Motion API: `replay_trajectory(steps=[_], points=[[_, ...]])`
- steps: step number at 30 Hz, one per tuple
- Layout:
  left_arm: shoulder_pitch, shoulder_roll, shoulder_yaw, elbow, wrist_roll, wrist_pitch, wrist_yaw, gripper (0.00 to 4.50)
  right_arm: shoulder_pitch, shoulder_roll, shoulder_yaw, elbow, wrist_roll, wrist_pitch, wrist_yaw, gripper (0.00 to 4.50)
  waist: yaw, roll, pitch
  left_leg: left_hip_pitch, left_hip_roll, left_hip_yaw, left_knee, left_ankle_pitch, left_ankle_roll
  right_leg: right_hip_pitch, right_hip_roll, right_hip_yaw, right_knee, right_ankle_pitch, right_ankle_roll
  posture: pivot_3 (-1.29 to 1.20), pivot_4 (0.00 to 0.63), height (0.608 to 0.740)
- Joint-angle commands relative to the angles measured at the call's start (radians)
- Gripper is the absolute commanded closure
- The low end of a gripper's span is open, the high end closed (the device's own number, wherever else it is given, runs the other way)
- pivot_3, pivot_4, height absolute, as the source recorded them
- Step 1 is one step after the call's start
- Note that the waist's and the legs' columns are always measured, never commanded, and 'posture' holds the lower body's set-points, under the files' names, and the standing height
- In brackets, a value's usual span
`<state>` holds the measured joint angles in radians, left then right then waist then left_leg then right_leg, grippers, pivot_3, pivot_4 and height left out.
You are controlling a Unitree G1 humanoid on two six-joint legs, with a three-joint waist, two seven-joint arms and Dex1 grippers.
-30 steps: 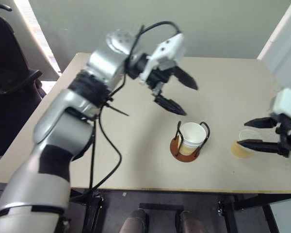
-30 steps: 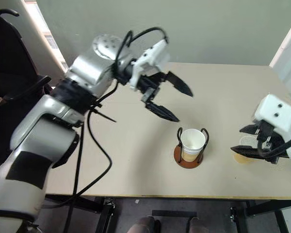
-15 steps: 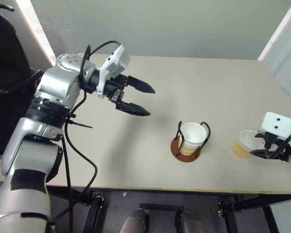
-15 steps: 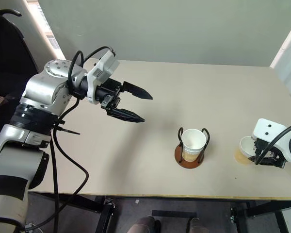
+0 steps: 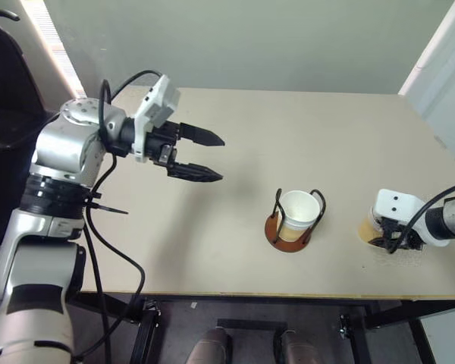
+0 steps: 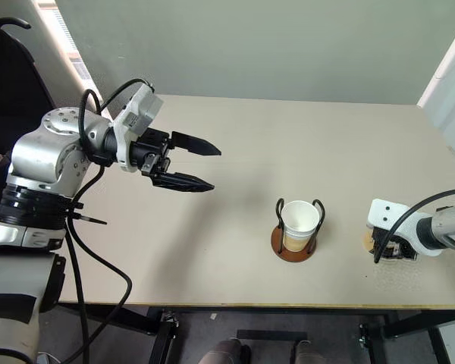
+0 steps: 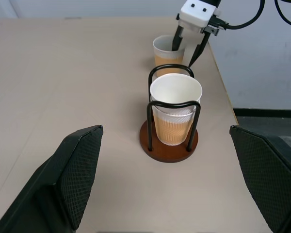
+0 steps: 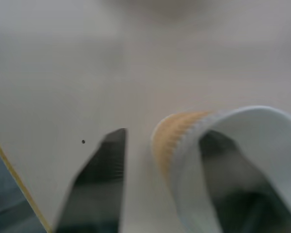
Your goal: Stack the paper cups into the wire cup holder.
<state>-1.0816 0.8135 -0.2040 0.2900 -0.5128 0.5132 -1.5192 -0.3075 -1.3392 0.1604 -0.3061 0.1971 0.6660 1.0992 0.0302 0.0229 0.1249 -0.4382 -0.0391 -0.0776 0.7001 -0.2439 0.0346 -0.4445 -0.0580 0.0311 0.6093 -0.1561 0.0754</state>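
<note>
Left eye view, table: a beige table (image 5: pixel 303 136) holds the holder, the cups and both arms above it.

Holder: the wire cup holder (image 5: pixel 294 227) stands near the front edge of the table, about in the middle, upright on its round brown base.

Cup in holder: a paper cup (image 5: pixel 298 214) sits upright inside the holder, between the two black wire loops, its white rim a little below their tops. From the left wrist view it may be more than one cup nested; I cannot tell how many.

Second cup: another paper cup (image 7: pixel 167 51) stands on the table to the right of the holder, near it but apart, close to the right front corner. It looks upright in the left wrist view.

Right gripper: the right gripper (image 7: pixel 190 42) is down at this second cup. One finger (image 8: pixel 99 182) is outside the cup wall and the other finger goes inside the cup, so the wall is between them. The fingers are partly closed; I cannot tell if they already press the wall firmly.

Left gripper: the left gripper (image 5: pixel 205 157) hangs above the left part of the table, well apart from the holder and pointing to the right toward it. Its two black fingers (image 7: pixel 75 167) are spread wide and hold nothing.
</note>
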Motion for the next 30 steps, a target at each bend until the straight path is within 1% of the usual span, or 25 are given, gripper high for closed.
replay_trajectory(steps=[1,3,7,9,11,14,15,16,18,19,22,25,30], points=[[-0.011,-0.005,0.038,-0.046,0.006,0.010,-0.007,0.00,-0.027,0.000,-0.002,0.008,-0.037,-0.023,0.024,3.82,0.000,0.000,0.000,0.000,0.000,0.000,0.000,0.000,0.000,0.000,0.000,0.000,0.000,0.000,0.000,0.00,0.150,0.740],[-0.007,-0.003,0.038,-0.054,0.011,0.009,-0.017,0.00,-0.035,-0.001,-0.012,0.006,-0.037,-0.021,0.038,4.49,-0.002,0.000,0.000,0.000,0.000,0.000,0.000,0.000,0.000,0.000,0.000,0.000,0.000,0.000,0.000,0.00,0.150,0.740],[-0.002,0.010,0.047,-0.055,0.013,0.013,-0.033,0.00,-0.036,-0.030,-0.071,0.002,-0.026,-0.034,0.066,4.49,-0.002,0.000,0.000,0.000,0.000,0.000,-0.001,-0.001,-0.001,0.000,0.000,0.000,0.000,-0.001,-0.002,0.00,0.150,0.740],[0.011,0.022,0.047,-0.066,0.016,0.017,-0.050,0.00,-0.056,-0.068,-0.141,-0.017,0.020,-0.024,0.115,4.49,-0.002,0.000,0.000,0.000,0.000,0.000,-0.001,-0.001,-0.001,0.000,0.000,0.000,0.000,-0.001,-0.002,0.00,0.150,0.740],[0.022,0.032,0.047,-0.075,0.014,0.020,-0.069,0.00,-0.099,-0.099,-0.193,-0.041,0.068,-0.007,0.166,4.49,-0.004,0.001,0.000,0.000,0.000,0.000,-0.002,-0.002,-0.002,-0.001,0.000,0.000,0.000,-0.001,-0.002,0.00,0.150,0.740],[0.037,0.038,0.058,-0.099,-0.007,0.030,-0.091,0.00,-0.227,-0.116,-0.204,-0.079,0.140,0.037,0.221,4.49,-0.006,0.000,0.000,0.000,0.000,0.000,-0.003,-0.003,-0.004,-0.002,0.001,0.000,0.000,-0.003,-0.005,0.00,0.150,0.740],[0.040,0.040,0.061,-0.108,-0.017,0.036,-0.094,0.00,-0.285,-0.115,-0.192,-0.091,0.160,0.055,0.236,4.49,-0.005,0.000,0.000,0.000,0.001,-0.001,-0.003,-0.004,-0.004,-0.002,0.001,0.000,0.000,-0.004,-0.006,0.00,0.150,0.740],[0.041,0.039,0.063,-0.111,-0.019,0.037,-0.094,0.00,-0.379,-0.100,-0.165,-0.110,0.184,0.079,0.259,4.49,-0.006,0.000,0.000,0.000,0.001,-0.002,-0.003,-0.004,-0.005,-0.001,0.001,-0.001,0.000,-0.005,-0.008,0.00,0.150,0.740],[0.041,0.035,0.064,-0.110,-0.018,0.035,-0.093,0.00,-0.534,-0.066,-0.110,-0.138,0.216,0.122,0.299,4.49,-0.009,0.000,0.000,0.000,0.000,-0.002,-0.003,-0.005,-0.005,-0.003,0.002,0.000,0.001,-0.008,-0.014,0.00,0.150,0.740],[0.042,0.032,0.064,-0.110,-0.016,0.033,-0.092,0.00,-0.608,-0.040,-0.076,-0.150,0.224,0.144,0.318,4.49,-0.009,0.000,0.000,0.000,0.000,-0.002,-0.003,-0.005,-0.005,-0.003,0.002,0.000,0.001,-0.008,-0.014,0.00,0.150,0.740],[0.046,0.023,0.063,-0.116,-0.016,0.035,-0.089,0.00,-0.741,0.026,0.009,-0.163,0.220,0.181,0.346,4.49,-0.010,0.000,0.000,0.000,0.001,-0.004,-0.003,-0.005,-0.005,-0.003,0.002,-0.001,0.000,-0.009,-0.015,0.00,0.150,0.740],[0.050,0.015,0.061,-0.134,-0.021,0.043,-0.087,0.00,-0.810,0.099,0.087,-0.164,0.190,0.187,0.357,4.49,-0.010,0.000,0.000,0.000,0.001,-0.004,-0.003,-0.005,-0.005,-0.003,0.002,-0.001,0.000,-0.009,-0.015,0.00,0.150,0.740],[0.045,0.013,0.046,-0.151,-0.020,0.047,-0.095,0.00,-0.789,0.125,0.144,-0.145,0.138,0.130,0.380,4.49,-0.006,0.000,0.000,-0.001,0.001,-0.006,-0.002,-0.005,-0.005,-0.003,0.002,-0.002,0.000,-0.009,-0.015,0.00,0.150,0.740]])
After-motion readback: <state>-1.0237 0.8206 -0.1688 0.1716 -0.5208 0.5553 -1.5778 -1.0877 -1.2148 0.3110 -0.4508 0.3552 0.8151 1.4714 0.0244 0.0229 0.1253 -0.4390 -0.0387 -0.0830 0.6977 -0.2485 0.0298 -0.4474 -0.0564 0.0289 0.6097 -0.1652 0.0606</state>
